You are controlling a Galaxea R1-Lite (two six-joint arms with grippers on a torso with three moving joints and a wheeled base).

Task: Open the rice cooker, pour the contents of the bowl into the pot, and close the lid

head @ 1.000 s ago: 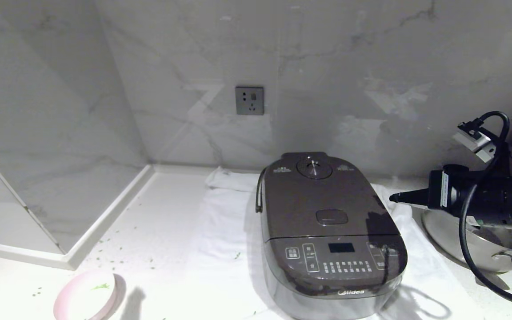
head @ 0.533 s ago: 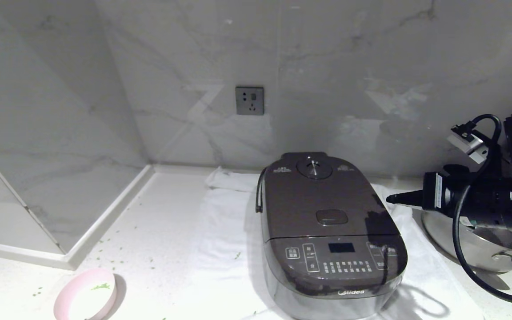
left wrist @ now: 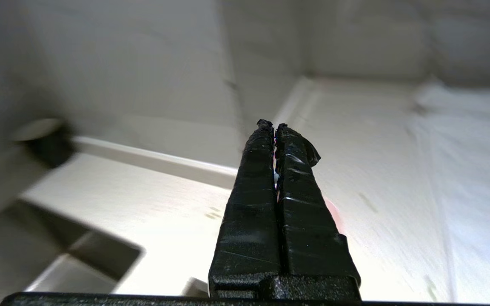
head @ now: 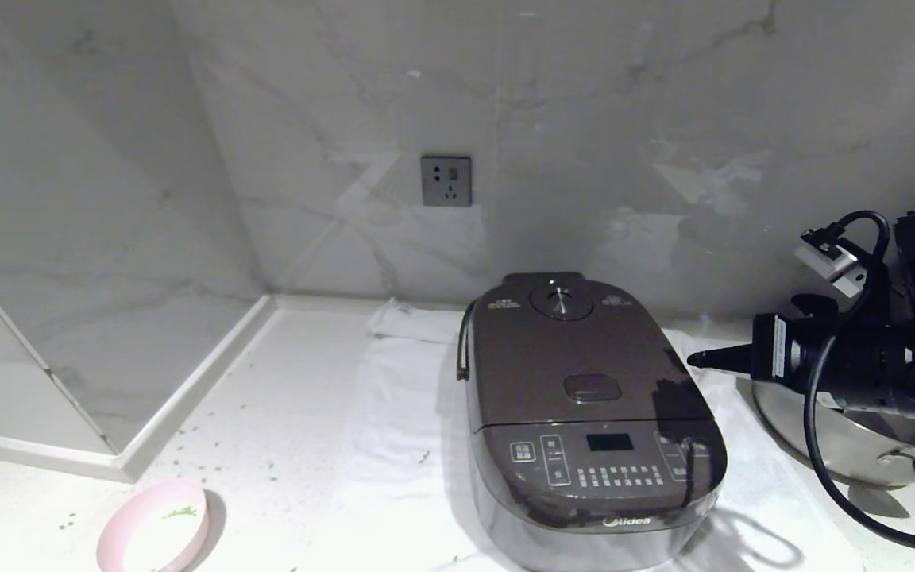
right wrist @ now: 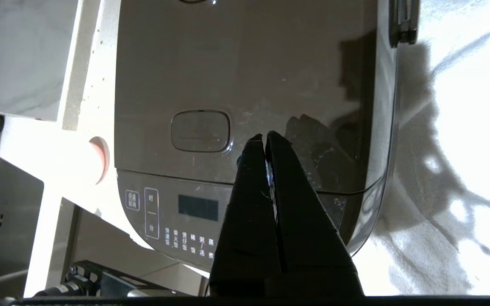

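Note:
The dark brown rice cooker (head: 592, 429) stands on a white towel with its lid (head: 577, 357) shut. The lid (right wrist: 249, 76) and its release button (right wrist: 201, 131) fill the right wrist view. My right gripper (head: 696, 361) hovers level at the cooker's right edge, shut on nothing; its tips (right wrist: 265, 136) sit over the lid beside the button. The pale pink bowl (head: 154, 536) rests at the counter's front left, holding a few green contents (head: 181, 512). My left gripper (left wrist: 274, 125) is shut and empty, outside the head view, with a sliver of the bowl (left wrist: 333, 212) behind its fingers.
A shiny steel pan (head: 839, 433) sits under my right arm at the right. The white towel (head: 402, 397) spreads beneath the cooker. Green bits (head: 211, 445) are scattered on the counter. A raised ledge (head: 187, 397) borders the left, and a wall socket (head: 446, 180) is behind.
The dark shadow that lay just right of the bowl a second ago is gone. The right gripper has barely shifted toward the cooker. Cooker and bowl have not moved.

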